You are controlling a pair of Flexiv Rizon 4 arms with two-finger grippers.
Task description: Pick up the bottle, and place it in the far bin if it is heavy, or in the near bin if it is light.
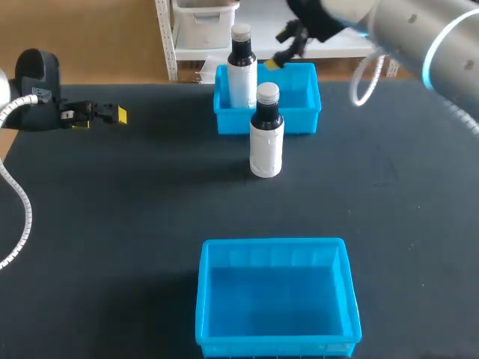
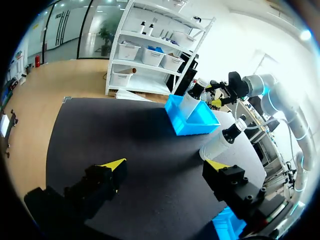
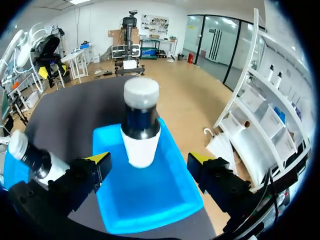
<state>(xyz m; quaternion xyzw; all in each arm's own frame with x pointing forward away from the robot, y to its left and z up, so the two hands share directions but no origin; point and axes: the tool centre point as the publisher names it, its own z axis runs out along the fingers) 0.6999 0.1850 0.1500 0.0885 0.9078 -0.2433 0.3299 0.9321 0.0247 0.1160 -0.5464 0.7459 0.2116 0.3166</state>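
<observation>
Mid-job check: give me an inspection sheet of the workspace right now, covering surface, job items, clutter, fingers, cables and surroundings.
Surface: black matte tabletop, flat.
Job's things: white plastic bottle with black neck and grey cap upright on the table, just in front of the far blue plastic bin; second bottle of the same kind upright inside that bin; near blue plastic bin at the front edge.
Clutter: nothing seen.
Grippers: left gripper at the table's left edge, fingers open, holding nothing; right gripper above the far bin, fingers open, not touching the bottle ahead.
Cables: grey ribbed hose on the left arm; white cable loop on the right arm; neither touches the job's things.
Surroundings: white shelving unit with white storage bins behind the table's far edge.
</observation>
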